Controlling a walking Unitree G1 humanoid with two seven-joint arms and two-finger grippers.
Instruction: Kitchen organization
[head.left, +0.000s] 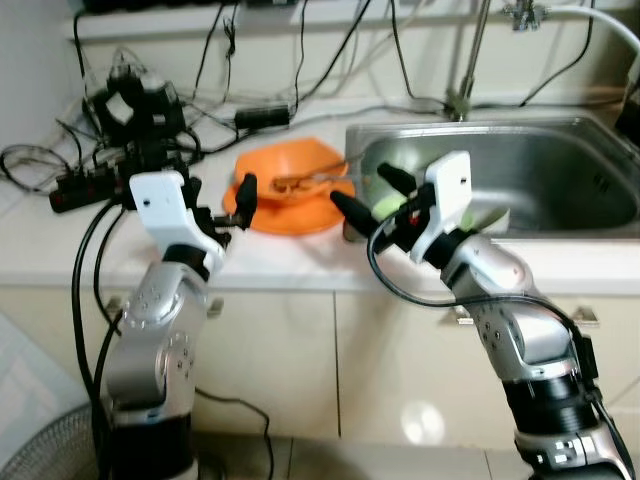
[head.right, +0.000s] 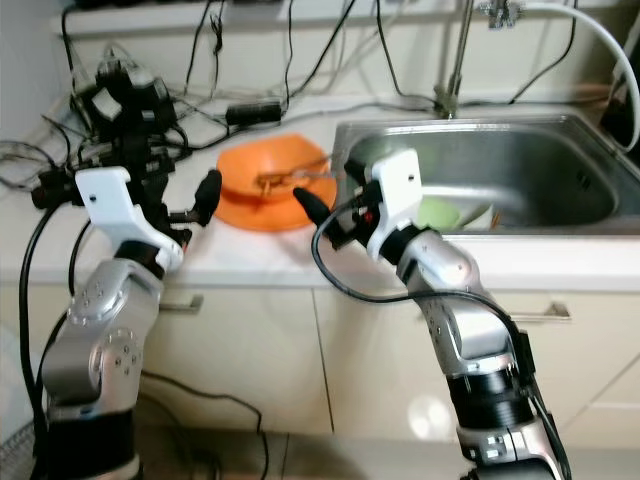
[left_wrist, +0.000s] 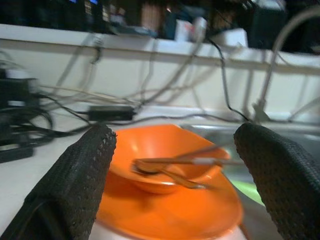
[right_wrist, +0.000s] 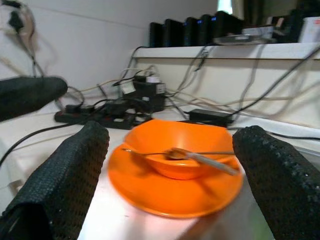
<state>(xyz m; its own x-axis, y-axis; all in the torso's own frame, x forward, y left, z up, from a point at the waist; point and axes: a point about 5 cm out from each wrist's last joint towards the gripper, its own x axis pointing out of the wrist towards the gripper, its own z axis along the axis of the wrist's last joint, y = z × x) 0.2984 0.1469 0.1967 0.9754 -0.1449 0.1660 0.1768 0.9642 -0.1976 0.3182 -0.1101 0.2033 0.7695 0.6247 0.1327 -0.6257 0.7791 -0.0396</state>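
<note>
Grippers frame the scene: the left gripper (head.left: 243, 203) hangs over the worktop (head.left: 290, 262) just left of the orange dishes, its 2 fingers spread wide and holding nothing; the right gripper (head.left: 366, 195) is raised at the near left corner of the sink (head.left: 560, 130), fingers likewise wide apart and empty. Both wrist views look between those fingers straight at the dishes, so both arms seem aimed at the same target.

Between them, an orange bowl (left_wrist: 165, 160) sits on an orange plate (right_wrist: 172, 192) on the worktop, right beside the sink's left rim. 3 pieces of metal cutlery lie across the bowl: a spoon (right_wrist: 200, 159) and 2 other utensils (left_wrist: 180, 161) whose type I cannot make out, their handles reaching over the bowl's rim toward the sink. I cannot tell whether the bowl holds anything else.

My reading is that the step in hand is the approach to this stack, before any grasp. The next move probably calls for 1 gripper to close on the plate's rim or a utensil handle; the loose cutlery could slide or tip out if the stack is lifted unevenly.

Inside the sink lies something pale green (head.right: 438, 213), partly hidden behind the right arm. At the worktop's back left, a tangle of cables and a power strip (head.left: 85, 190) lies well apart from the dishes.
</note>
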